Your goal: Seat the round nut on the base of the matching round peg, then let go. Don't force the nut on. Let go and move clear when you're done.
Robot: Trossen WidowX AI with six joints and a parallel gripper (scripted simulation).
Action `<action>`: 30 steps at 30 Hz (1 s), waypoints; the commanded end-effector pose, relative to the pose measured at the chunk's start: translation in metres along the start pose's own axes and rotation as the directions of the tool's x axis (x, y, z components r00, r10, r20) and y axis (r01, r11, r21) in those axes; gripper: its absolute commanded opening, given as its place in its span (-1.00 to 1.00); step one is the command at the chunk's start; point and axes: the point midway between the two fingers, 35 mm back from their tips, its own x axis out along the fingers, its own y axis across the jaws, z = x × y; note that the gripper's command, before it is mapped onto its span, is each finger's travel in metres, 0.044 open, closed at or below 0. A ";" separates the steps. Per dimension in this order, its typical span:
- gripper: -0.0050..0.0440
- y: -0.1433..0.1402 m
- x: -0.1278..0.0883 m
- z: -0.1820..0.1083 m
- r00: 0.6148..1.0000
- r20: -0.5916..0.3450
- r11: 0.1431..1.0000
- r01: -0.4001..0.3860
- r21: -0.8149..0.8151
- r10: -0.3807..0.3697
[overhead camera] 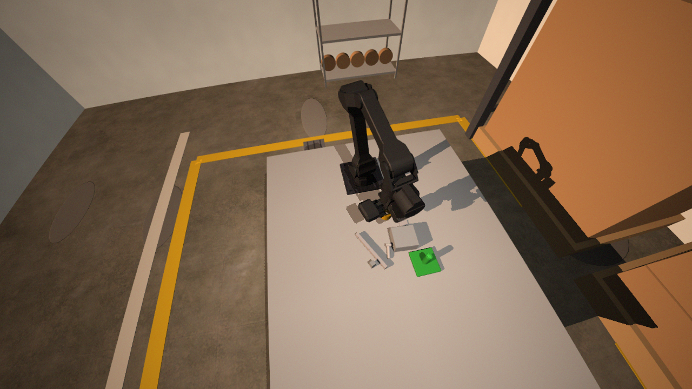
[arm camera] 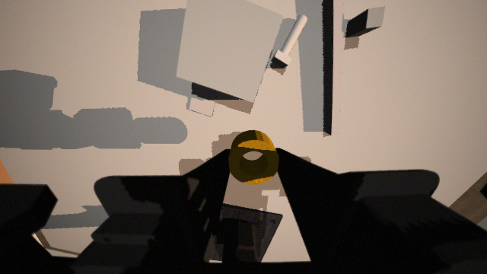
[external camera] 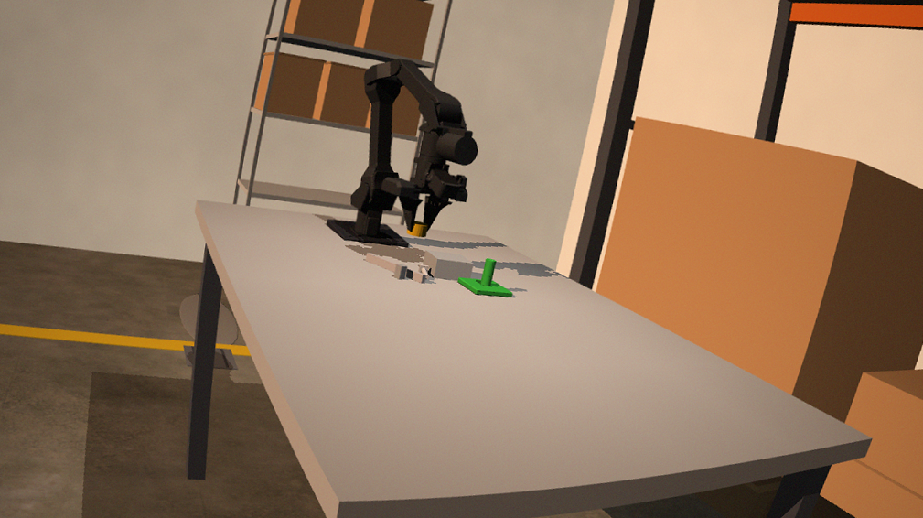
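Where the room opens out around it, the grey table [external camera: 510,397] stands on a dark brown floor [external camera: 13,394] marked with a yellow line [overhead camera: 166,270], with tall orange crates [external camera: 741,243] close on one side and a shelf rack [external camera: 262,76] of brown boxes against the pale wall. On the table's far end the black arm [external camera: 387,129] rises from its base plate [overhead camera: 344,186] and bends down. Near it lie a flat grey block [overhead camera: 403,237], a long pale bar [overhead camera: 372,249] and a small white bolt [arm camera: 291,38]. The green peg [external camera: 487,271] stands upright on its square green base [overhead camera: 419,268], just beyond the block. The gripper [arm camera: 253,167] is closed about halfway on the nut [arm camera: 253,157], a short yellow-orange ring with a round bore, pinched by its sides above the table, well apart from the peg.
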 end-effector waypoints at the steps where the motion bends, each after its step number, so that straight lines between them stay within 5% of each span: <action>1: -1.00 0.000 -0.014 0.004 1.000 0.031 1.000 0.001 0.006 -0.001; 16: -1.00 -0.002 -0.062 -0.003 1.000 0.026 1.000 0.008 0.002 -0.008; 30: -1.00 -0.002 -0.067 0.005 1.000 0.026 1.000 0.009 0.015 -0.009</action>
